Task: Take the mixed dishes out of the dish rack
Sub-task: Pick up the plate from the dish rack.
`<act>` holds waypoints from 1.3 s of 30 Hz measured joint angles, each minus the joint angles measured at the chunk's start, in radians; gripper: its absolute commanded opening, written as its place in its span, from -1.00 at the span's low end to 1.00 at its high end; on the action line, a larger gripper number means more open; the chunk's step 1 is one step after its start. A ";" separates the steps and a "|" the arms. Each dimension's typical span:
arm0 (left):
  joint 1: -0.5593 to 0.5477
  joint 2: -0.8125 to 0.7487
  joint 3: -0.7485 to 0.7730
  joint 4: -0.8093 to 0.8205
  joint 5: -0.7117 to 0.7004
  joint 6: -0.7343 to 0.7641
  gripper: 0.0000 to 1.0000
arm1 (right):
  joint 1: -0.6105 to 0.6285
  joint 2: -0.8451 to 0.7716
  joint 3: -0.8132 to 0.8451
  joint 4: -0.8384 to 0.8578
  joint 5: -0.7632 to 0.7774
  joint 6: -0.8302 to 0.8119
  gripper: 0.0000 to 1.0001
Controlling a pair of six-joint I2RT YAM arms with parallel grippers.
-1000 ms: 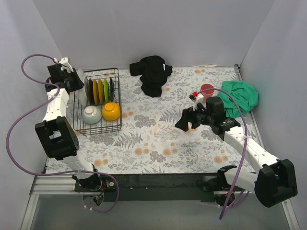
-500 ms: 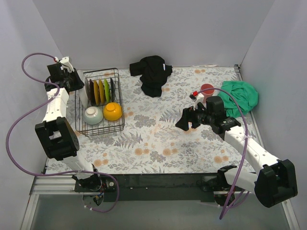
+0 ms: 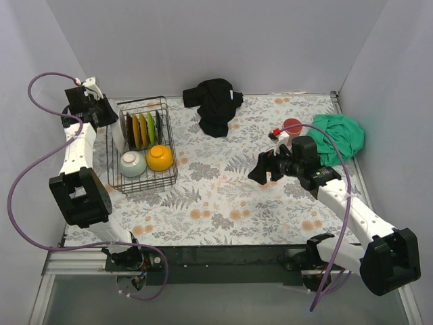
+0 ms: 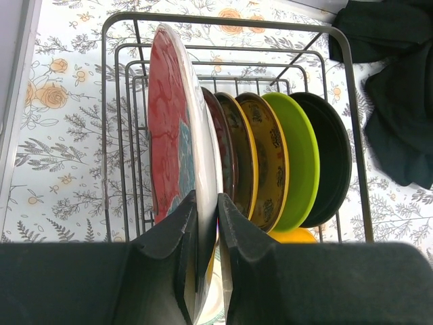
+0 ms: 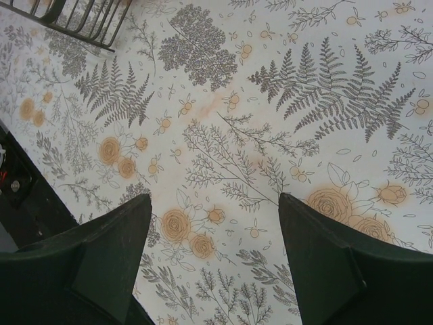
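Here, grey walls [image 3: 203, 47] box a floral tablecloth [image 3: 223, 203]; left gripper [image 4: 206, 203] clamps the red plate [image 4: 169, 122], right gripper [image 5: 214, 201] gapes.

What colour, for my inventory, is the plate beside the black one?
Green plate, clearest from left wrist.

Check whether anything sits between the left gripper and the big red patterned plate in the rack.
Nothing does. The left gripper pinches the rim of the red patterned plate, one finger on each face. The next plate stands close beside it in the dish rack.
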 measured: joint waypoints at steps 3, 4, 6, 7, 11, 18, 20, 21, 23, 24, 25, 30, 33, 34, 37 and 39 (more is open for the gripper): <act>0.000 0.000 0.008 -0.009 -0.001 -0.011 -1.00 | 0.000 -0.006 0.000 0.000 0.000 0.000 0.68; 0.000 0.000 0.014 -0.016 -0.003 -0.016 -1.00 | 0.000 -0.008 0.000 0.000 0.001 0.000 0.68; 0.000 0.000 0.032 -0.048 -0.010 -0.024 -1.00 | 0.000 -0.009 0.000 0.000 0.002 0.000 0.68; 0.000 0.000 0.042 -0.059 -0.013 -0.030 -1.00 | 0.000 -0.009 0.000 0.000 0.002 0.000 0.68; 0.002 0.000 0.098 -0.084 -0.017 -0.056 -1.00 | 0.000 -0.009 0.000 0.000 0.002 0.000 0.68; 0.003 -0.002 0.127 -0.085 -0.024 -0.098 -1.00 | 0.000 -0.009 0.000 0.000 0.002 0.001 0.68; 0.003 -0.002 0.135 -0.096 -0.023 -0.108 -1.00 | 0.000 -0.009 0.000 0.000 0.002 0.001 0.67; 0.003 -0.002 0.141 -0.102 -0.023 -0.113 -1.00 | 0.000 -0.009 0.000 0.000 0.002 0.001 0.68; 0.003 -0.004 0.150 -0.110 -0.022 -0.120 -1.00 | 0.000 -0.009 0.000 0.000 0.002 0.001 0.68; 0.003 -0.007 0.156 -0.115 -0.022 -0.122 -1.00 | 0.000 -0.009 0.000 0.000 0.002 0.001 0.68; 0.004 -0.012 0.159 -0.117 -0.021 -0.124 -1.00 | 0.000 -0.009 0.000 0.000 0.002 0.001 0.68; 0.004 -0.043 0.188 -0.142 -0.015 -0.128 -1.00 | 0.000 -0.009 0.002 0.000 0.002 0.002 0.68; 0.005 -0.069 0.204 -0.153 -0.008 -0.128 -1.00 | 0.000 -0.010 0.002 0.000 0.002 0.002 0.68; 0.006 -0.079 0.209 -0.156 -0.003 -0.129 -1.00 | 0.000 -0.011 0.002 0.000 0.002 0.002 0.68; 0.003 -0.106 0.225 -0.168 0.013 -0.130 -1.00 | 0.000 -0.021 0.002 -0.001 0.002 0.002 0.68; -0.008 -0.122 0.233 -0.173 0.017 -0.127 -1.00 | 0.000 -0.029 0.003 -0.001 0.002 0.002 0.68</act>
